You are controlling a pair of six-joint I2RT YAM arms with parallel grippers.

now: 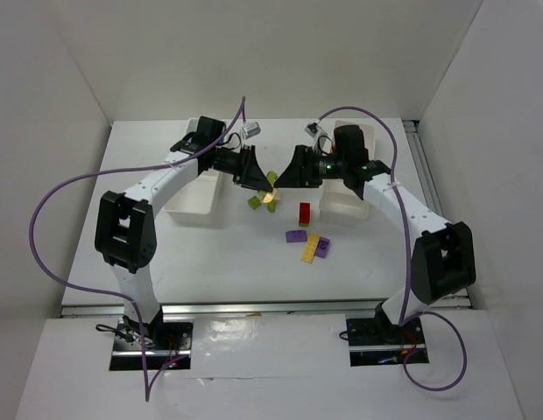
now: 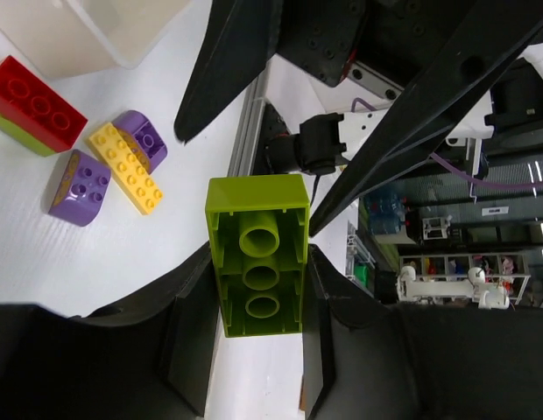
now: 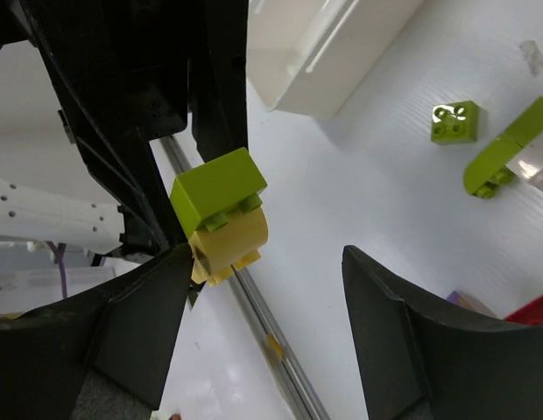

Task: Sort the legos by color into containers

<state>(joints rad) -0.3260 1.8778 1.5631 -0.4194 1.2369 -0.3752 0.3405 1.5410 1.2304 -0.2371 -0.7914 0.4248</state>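
Lime brick (image 2: 258, 245) clamped in left hand (image 2: 258, 293) (underside showing), right hand (image 3: 270, 267) apart, nearby.

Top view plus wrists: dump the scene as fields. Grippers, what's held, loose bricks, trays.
left gripper: shut on lime green brick
right gripper: open, facing the left one, fingers either side of the brick
attached: yellow piece stuck to the lime green brick
loose on table: red brick, yellow brick, purple pieces, small lime pieces
left tray: white, contents not discernible
right tray: white, contents not discernible
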